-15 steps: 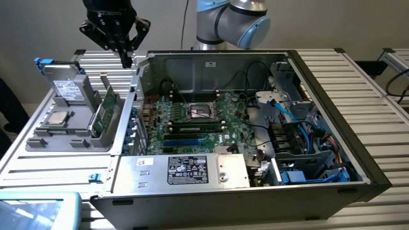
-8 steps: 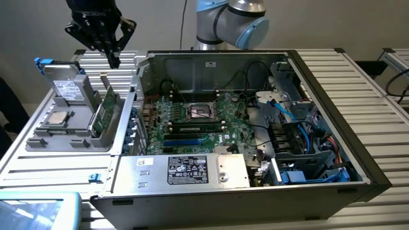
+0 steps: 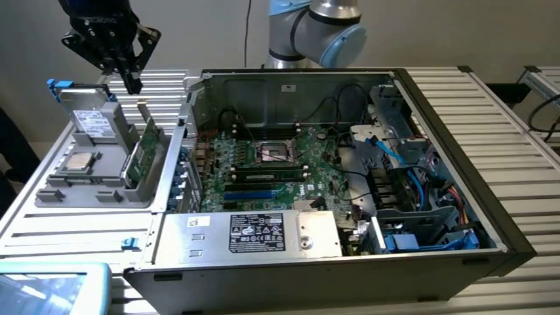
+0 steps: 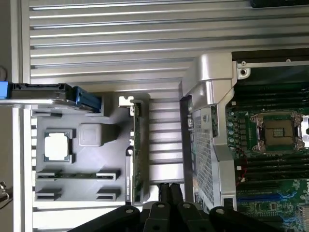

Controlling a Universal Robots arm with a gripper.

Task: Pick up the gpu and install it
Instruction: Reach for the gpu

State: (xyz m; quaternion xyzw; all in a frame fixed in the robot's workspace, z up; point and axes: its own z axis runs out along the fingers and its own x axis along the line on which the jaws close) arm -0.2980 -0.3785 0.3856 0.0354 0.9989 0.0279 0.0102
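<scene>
The gpu [image 3: 144, 152] stands on edge in a slot of the grey parts holder [image 3: 96, 190], on the exterior view's left beside the open computer case. Its green board faces the case. My gripper [image 3: 134, 85] hangs above the card's far end, apart from it, fingers shut together with nothing between them. The wrist view looks straight down on the gpu [image 4: 136, 150] as a thin edge, its silver bracket [image 4: 126, 101] at one end. There the shut gripper [image 4: 170, 189] lies just beside the card's other end.
The holder also carries a hard drive [image 3: 92, 121] with blue clips, a processor [image 3: 80, 161] and a memory stick [image 4: 77, 175]. The open case [image 3: 437, 92] shows the motherboard [image 3: 271, 164], blue cables [image 3: 394, 154] and the power supply [image 3: 262, 233]. A slatted metal table [image 3: 507, 131] lies underneath.
</scene>
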